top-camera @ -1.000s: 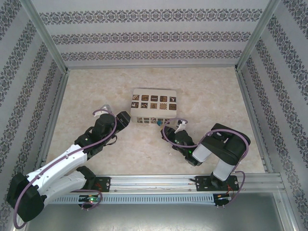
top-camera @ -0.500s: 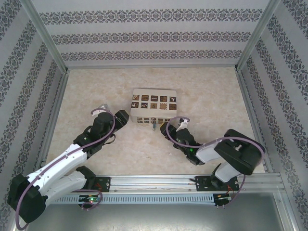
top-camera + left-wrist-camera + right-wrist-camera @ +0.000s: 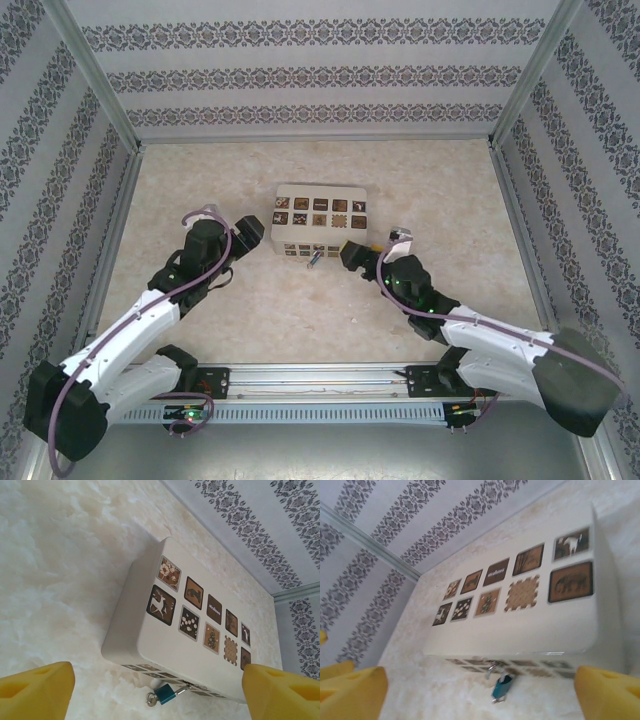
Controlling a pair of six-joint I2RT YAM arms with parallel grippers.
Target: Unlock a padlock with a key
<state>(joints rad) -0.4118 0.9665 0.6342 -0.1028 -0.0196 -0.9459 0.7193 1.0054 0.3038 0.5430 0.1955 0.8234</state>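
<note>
Two arms reach over one pale marbled worktop (image 3: 450, 200), and each carries one end effector. One white box (image 3: 320, 222) lies near the middle of the worktop, its lid set with ten dark patterned squares in two rows of five. More small squares run along its near side wall.

One padlock (image 3: 316, 258) is in the scene. It is a tiny blue-bodied one with a thin silvery shackle, and it hangs at the middle of the box's near side, resting down against the worktop. From the left wrist it (image 3: 165, 693) shows just below the box's edge, with a small silvery bit touching its lower end that is too small to make out. From the right wrist it (image 3: 502, 686) hangs under a small metal loop on the box.

The left end effector (image 3: 250, 232) sits just beside the box's left near corner. It is released, its two yellow pads (image 3: 35, 692) spread wide and holding nothing. The right end effector (image 3: 352, 250) sits near the box's right near corner. It is likewise released, its two yellow pads (image 3: 610, 692) far apart and holding nothing. The padlock lies between the two end effectors, touched by neither.
</note>
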